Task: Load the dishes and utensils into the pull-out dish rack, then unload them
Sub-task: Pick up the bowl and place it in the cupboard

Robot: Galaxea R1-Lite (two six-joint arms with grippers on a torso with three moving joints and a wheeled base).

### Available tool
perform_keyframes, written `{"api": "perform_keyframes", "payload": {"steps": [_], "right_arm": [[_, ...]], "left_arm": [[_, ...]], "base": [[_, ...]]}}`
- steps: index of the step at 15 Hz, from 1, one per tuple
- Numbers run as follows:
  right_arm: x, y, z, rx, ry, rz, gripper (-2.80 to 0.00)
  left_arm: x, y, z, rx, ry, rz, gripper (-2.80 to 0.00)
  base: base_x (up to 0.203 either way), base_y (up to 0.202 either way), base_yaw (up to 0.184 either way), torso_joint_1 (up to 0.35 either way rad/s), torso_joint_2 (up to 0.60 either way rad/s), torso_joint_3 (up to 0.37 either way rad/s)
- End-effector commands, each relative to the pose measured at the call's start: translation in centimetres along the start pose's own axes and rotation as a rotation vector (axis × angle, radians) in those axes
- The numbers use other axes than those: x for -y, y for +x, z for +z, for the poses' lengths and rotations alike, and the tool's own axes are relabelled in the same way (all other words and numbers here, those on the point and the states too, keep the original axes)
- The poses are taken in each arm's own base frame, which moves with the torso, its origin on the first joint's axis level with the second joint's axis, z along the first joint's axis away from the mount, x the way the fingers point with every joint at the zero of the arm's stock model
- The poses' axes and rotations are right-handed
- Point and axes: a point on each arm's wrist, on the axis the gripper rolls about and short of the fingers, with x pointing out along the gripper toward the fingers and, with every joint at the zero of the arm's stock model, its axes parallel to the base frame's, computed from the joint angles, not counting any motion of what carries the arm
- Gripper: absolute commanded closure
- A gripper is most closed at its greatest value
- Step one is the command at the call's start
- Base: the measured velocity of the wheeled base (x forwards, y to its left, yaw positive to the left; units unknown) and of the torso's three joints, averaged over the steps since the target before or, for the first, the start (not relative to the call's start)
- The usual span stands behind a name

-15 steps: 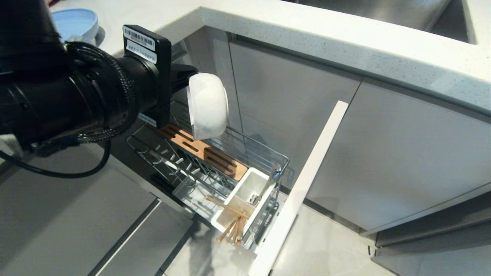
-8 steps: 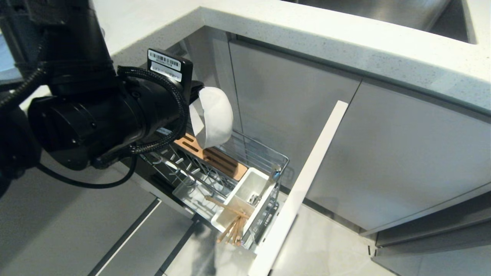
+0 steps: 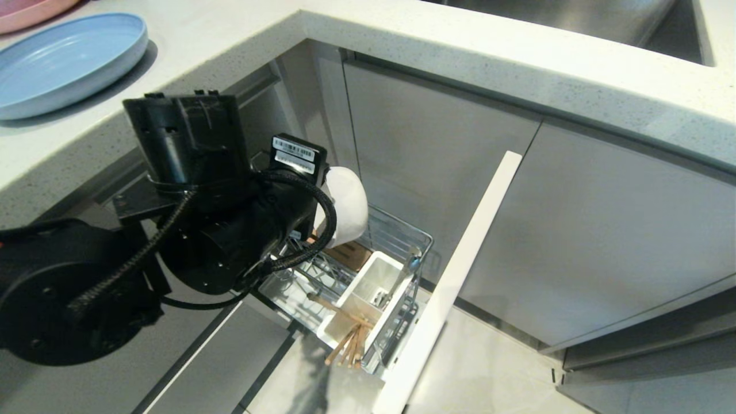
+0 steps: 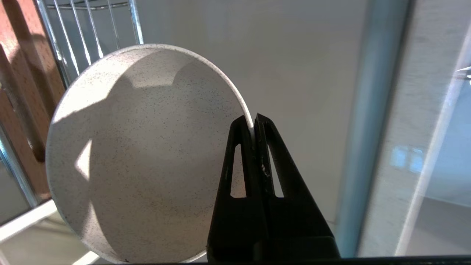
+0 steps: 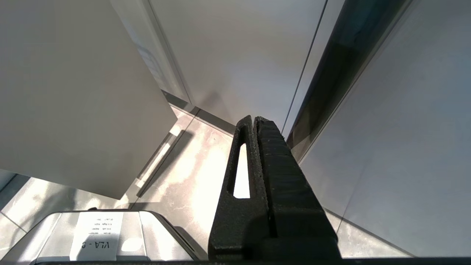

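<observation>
Off-white and lightly speckled, the bowl (image 4: 147, 154) hangs tipped on edge, pinched by its rim in the left claw (image 4: 254, 125), whose two black fingers are clenched tight on the thin wall. Holding it by the rim and on edge looks deliberate: a bowl turned this way can slide down between the upright pegs of the dish rack (image 3: 402, 233), where it would stand and drain instead of lying flat. In the head view the bowl (image 3: 348, 201) sits low over the rear part of the pulled-out rack, above the wooden strip (image 3: 353, 253), and I cannot tell whether it already touches the wire.

At the front of the rack the white caddy (image 3: 368, 287) already holds the chopsticks (image 3: 345, 339), leaning out over its front edge, with the spoons (image 3: 380, 298) deeper inside, so the utensils seem loaded. The blue plate (image 3: 63, 63) lies flat on the worktop (image 3: 460, 46), well apart from the rack, and appears not yet loaded; a pink plate (image 3: 29, 8) shows at the far corner beside it.

The right claw (image 5: 254, 121) is pressed shut on nothing, parked by the cabinet fronts above the floor.

The likely next step is to settle the bowl between pegs before letting go; released too high, it could tip over.
</observation>
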Motion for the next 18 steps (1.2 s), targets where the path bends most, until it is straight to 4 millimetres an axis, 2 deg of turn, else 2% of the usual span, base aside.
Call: {"api": "perform_keyframes", "payload": {"steps": [1,5,8,18], "right_arm": [[0.0,0.0,0.0,0.003,0.000,0.001,0.00],[0.0,0.0,-0.1,0.003,0.000,0.000,0.00],[0.0,0.0,-0.1,0.003,0.000,0.000,0.00],[0.0,0.0,-0.1,0.003,0.000,0.000,0.00]], "left_arm": [[-2.1,2.0,-1.1,0.027,0.008,0.026,0.00],[-3.0,3.8,-0.4,0.077,-0.007,-0.010,0.00],[-1.7,3.9,0.6,0.090,-0.075,-0.170,0.00],[-3.8,5.5,-1.0,0.074,-0.071,-0.155,0.00]], "base": [[0.000,0.000,0.000,0.000,0.00,0.000],[0.000,0.000,0.000,0.000,0.00,0.000],[0.000,0.000,0.000,0.000,0.00,0.000],[0.000,0.000,0.000,0.000,0.00,0.000]]}}
